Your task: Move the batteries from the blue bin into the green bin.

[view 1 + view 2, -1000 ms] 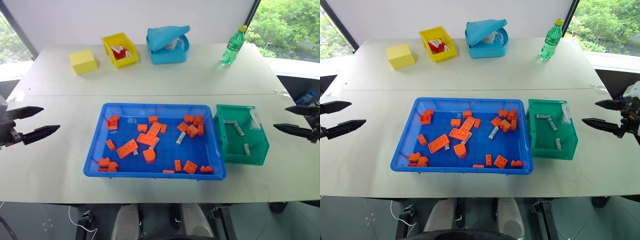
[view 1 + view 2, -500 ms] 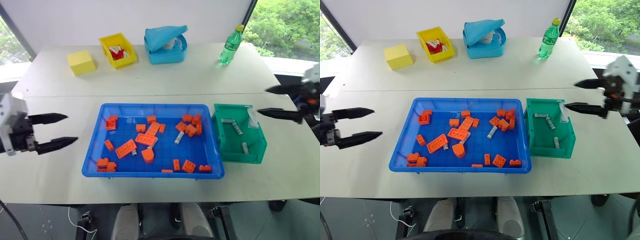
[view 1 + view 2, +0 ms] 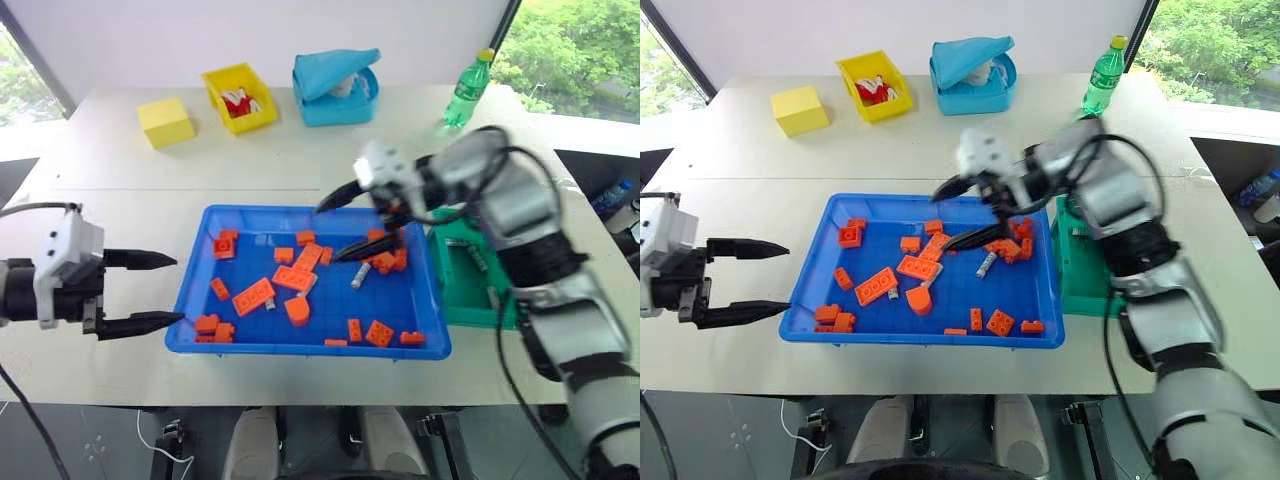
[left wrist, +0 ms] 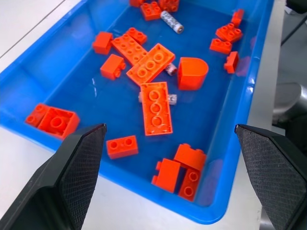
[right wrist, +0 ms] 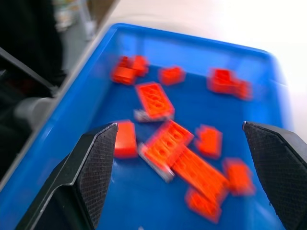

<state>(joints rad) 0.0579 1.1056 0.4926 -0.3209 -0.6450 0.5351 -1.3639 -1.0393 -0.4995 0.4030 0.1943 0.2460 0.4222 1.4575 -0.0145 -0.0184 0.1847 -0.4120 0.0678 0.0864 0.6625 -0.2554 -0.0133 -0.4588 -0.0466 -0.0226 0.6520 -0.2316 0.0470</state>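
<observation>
My left gripper (image 3: 150, 290) hangs released at lower left of the head view, just outside the blue bin's (image 3: 300, 344) left rim. Mid-frame, that bin on the tabletop (image 3: 120, 200) holds orange bricks (image 3: 254, 296) and a battery (image 3: 361, 277) right of centre. My right gripper (image 3: 338, 228) is spread wide, empty, over the bin's upper middle; the green bin (image 3: 455, 300) sits touching it on the right, partly behind my arm.

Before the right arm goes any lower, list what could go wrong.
1. The exposed battery lies right beside orange bricks, so the open right gripper might close on a brick as well.
2. Other batteries lie half under the bricks mid-bin and may be missed.
3. The left gripper sits open at the blue bin rim and could nudge it.
</observation>
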